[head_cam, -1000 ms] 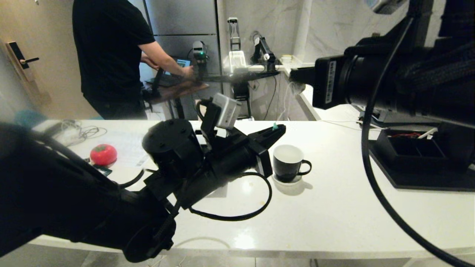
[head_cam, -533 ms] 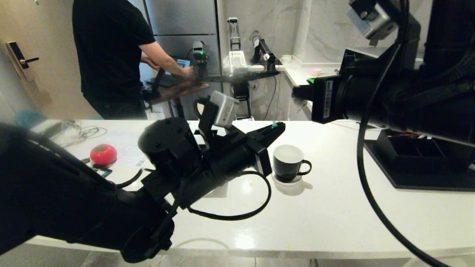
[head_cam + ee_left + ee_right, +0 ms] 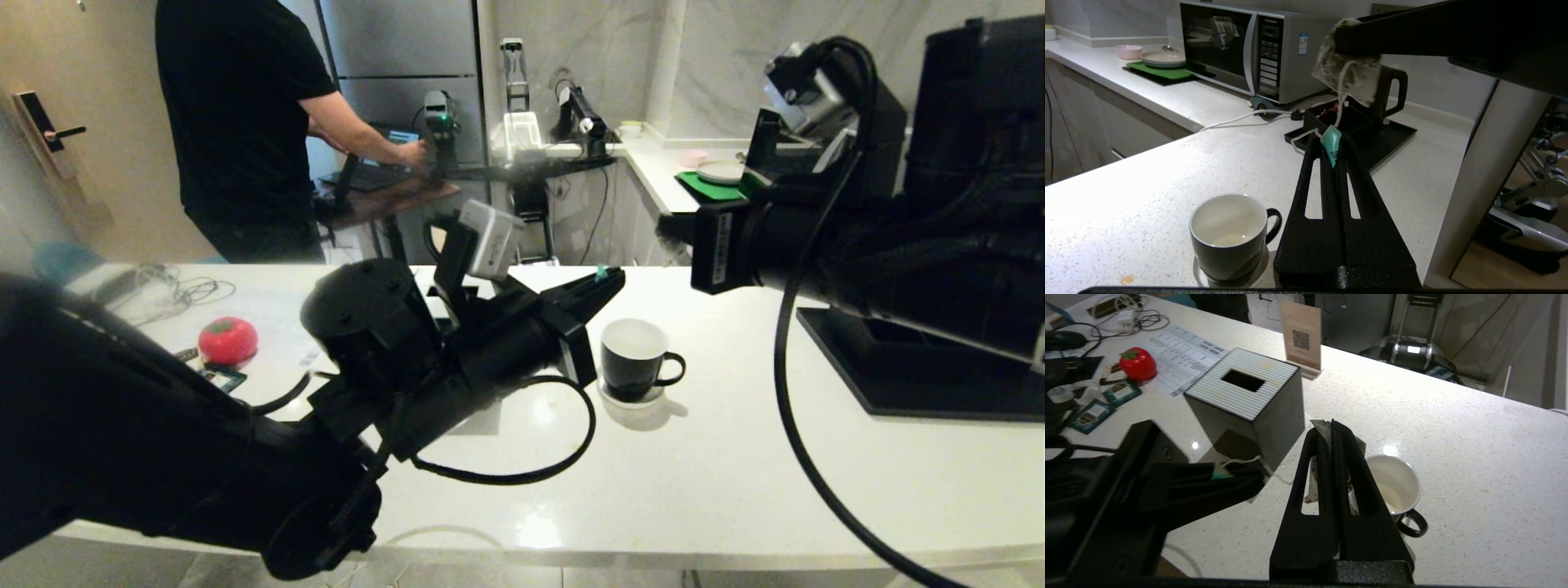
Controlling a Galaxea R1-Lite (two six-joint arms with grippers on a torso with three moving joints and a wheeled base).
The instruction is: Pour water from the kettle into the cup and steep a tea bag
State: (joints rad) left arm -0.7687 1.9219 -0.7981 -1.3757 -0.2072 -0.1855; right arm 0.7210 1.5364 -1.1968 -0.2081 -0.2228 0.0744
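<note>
The cup (image 3: 633, 359) stands on the white counter (image 3: 735, 490) with a little pale liquid at its bottom (image 3: 1229, 239). My right gripper (image 3: 1331, 428) hangs above the cup (image 3: 1398, 486), shut on the tea bag (image 3: 1347, 73), a pale pouch dangling from its tips. A white string runs from the pouch to a teal tag (image 3: 1332, 143). My left gripper (image 3: 1333, 153) is shut on that tag, just left of the cup and above it (image 3: 608, 279). The kettle (image 3: 1392, 92) stands on a black tray (image 3: 1396, 136) behind the pouch, partly hidden.
A grey square box with a slotted top (image 3: 1249, 396) stands left of the cup. A red tomato-shaped thing (image 3: 227, 339), teal sachets (image 3: 1090, 410) and cables lie at the far left. A microwave (image 3: 1249, 53) stands on the back counter. A person (image 3: 237, 122) stands beyond the counter.
My right gripper has come down a little toward the cup with the tea bag, and its wrist has dropped into the head view. The left arm, cup and tag have stayed put.
</note>
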